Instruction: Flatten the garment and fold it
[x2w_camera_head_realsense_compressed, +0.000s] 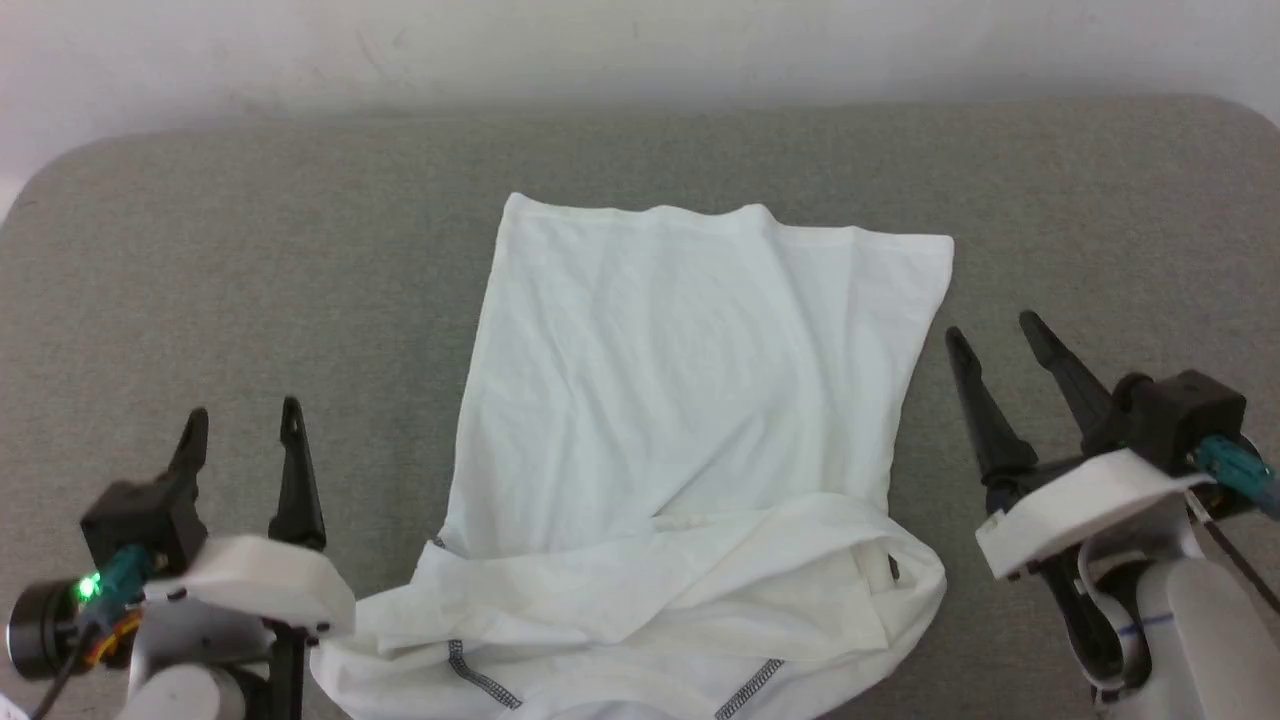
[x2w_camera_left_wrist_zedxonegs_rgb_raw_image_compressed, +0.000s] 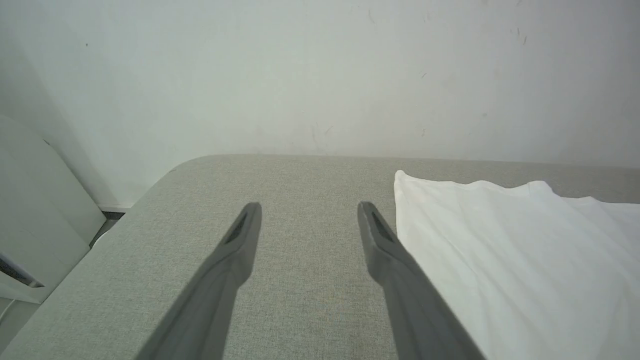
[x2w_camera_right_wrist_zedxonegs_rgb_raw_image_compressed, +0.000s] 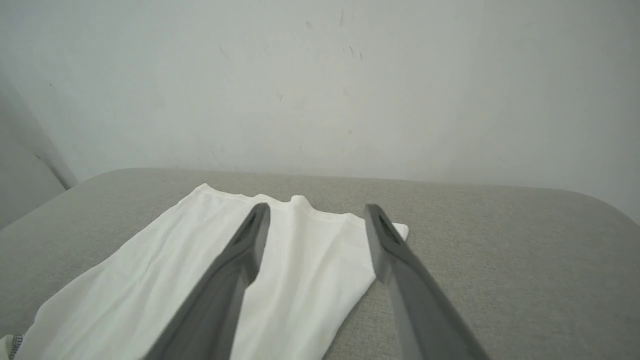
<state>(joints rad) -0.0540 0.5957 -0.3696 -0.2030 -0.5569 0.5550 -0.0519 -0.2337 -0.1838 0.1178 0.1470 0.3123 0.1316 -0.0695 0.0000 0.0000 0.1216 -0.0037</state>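
Bunched nearest the robot is the shoulder end of the thin white long-sleeved shirt (x2w_camera_head_realsense_compressed: 680, 400), where 2 lines of dark grey zigzag stitching (x2w_camera_head_realsense_compressed: 480, 680) show among loose folds at the near edge of the grey fabric-covered tabletop (x2w_camera_head_realsense_compressed: 250, 250). From there the shirt's body runs away toward the pale wall (x2w_camera_head_realsense_compressed: 600, 50), fairly flat but faintly creased, with its far hem lying roughly square. A band of cloth, probably a sleeve, lies crosswise over the near part.

Beside the shirt's left edge, the left tool (x2w_camera_head_realsense_compressed: 243, 412) hangs with its 2 dark fingers spread wide and nothing between them. At the shirt's right edge, the right tool (x2w_camera_head_realsense_compressed: 992, 328) stands equally wide and empty. Both are apart from the cloth.

By my reading, flattening is unfinished, since the near end is a heap. The cloth is thin and layered there, so a pinch could catch 1 layer too few or too many and drag the smooth body into new wrinkles. Uneven pulls by the 2 arms could skew the shirt. Whether cloth hangs off the near edge I cannot tell; if it does, it may slide.

As for containers, the shirt lies loose on the tabletop, not inside anything.
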